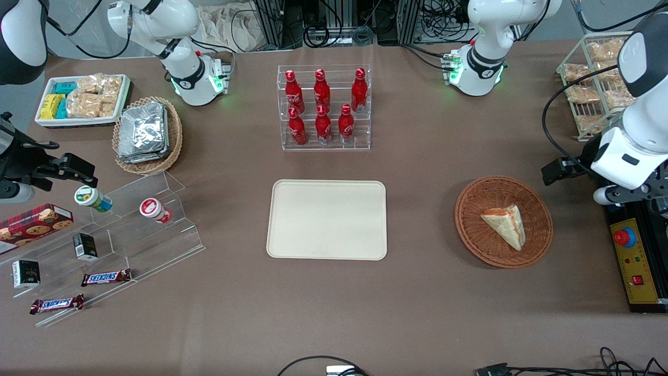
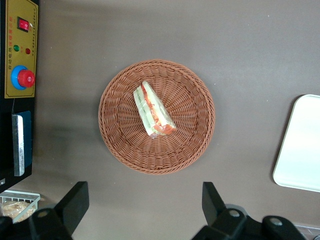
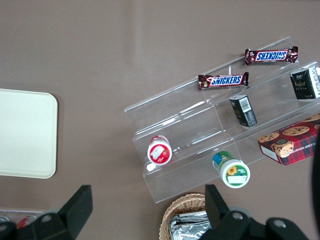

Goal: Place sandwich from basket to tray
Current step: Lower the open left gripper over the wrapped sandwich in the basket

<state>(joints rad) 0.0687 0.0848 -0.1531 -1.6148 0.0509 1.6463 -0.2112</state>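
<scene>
A sandwich (image 2: 154, 111) lay on its side in the middle of a round wicker basket (image 2: 190, 87) as the left arm's gripper (image 2: 145, 210) hung high above the table, its two dark fingers (image 2: 75, 202) spread wide with nothing between them. The gripper sat over the basket, almost directly above the bread. From the front, the basket (image 1: 469, 206) stood toward the working arm's end of the table, with the cream tray (image 1: 327, 250) well apart from it near the table's centre, nothing on it, and a rack of red bottles (image 1: 323, 107) farther from the front camera than the tray.

The step in hand appeared to be the approach to the pick. Done well, it would mean first centring the gripper over the wedge, then turning the wrist so the fingers closed across the two flat bread faces rather than along the length, where the layers of red and green filling showed at the edge. The bread looked soft, so a light squeeze near the thick middle seemed safest; pinching the thin tip risked tearing it or letting the layers slide apart. The descent needed to stop short of the basket's weave, and the lift to clear its rim before swinging toward the tray.
</scene>
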